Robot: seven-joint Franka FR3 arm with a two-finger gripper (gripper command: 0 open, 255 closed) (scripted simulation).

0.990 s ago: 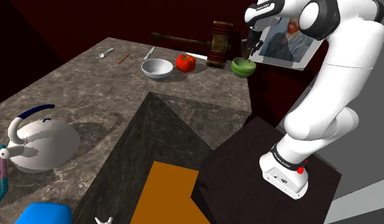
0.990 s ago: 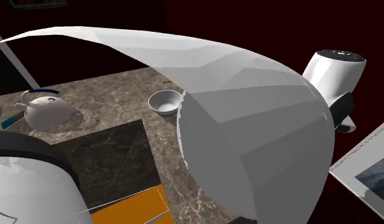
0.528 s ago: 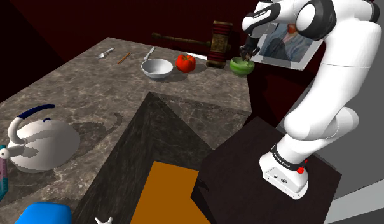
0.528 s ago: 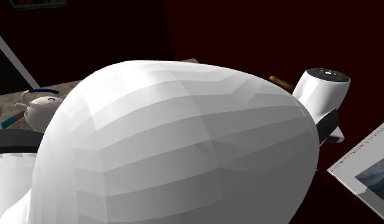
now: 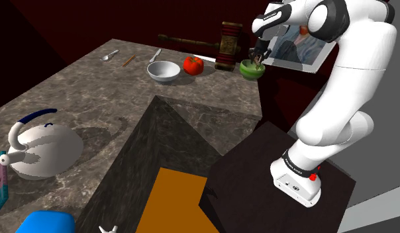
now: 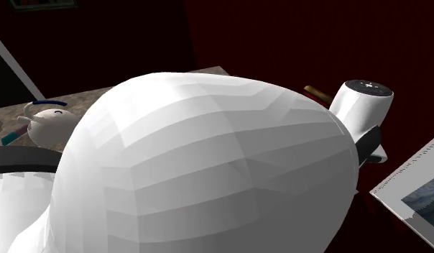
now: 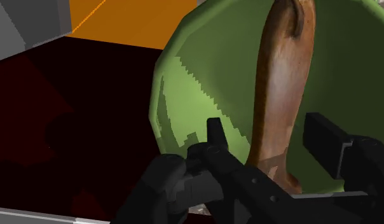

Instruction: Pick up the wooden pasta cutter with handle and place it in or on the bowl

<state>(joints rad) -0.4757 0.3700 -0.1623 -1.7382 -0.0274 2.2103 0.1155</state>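
The wooden pasta cutter [image 7: 283,95] is a brown handle that lies inside the green bowl [image 7: 203,83], leaning up its inner wall. My gripper [image 7: 270,135] hangs over the bowl, its black fingers [image 7: 216,137] on either side of the handle with a gap to each, so it is open. In the shoulder view the gripper [image 5: 258,57] sits just above the green bowl [image 5: 251,69] at the far right corner of the marble counter [image 5: 93,93]. A brown tip of the cutter [image 5: 259,63] shows at the bowl's rim.
A white bowl [image 5: 163,71], a tomato [image 5: 193,64] and a large wooden mallet [image 5: 227,45] stand to the left of the green bowl. A framed picture [image 5: 299,44] hangs behind the gripper. A white kettle [image 5: 41,149] stands near the counter's front. The white arm [image 6: 208,172] blocks most of the second exterior view.
The gripper has come down from above the green bowl to its rim. The arm has swung in front of the second exterior camera and hides the white bowl there.
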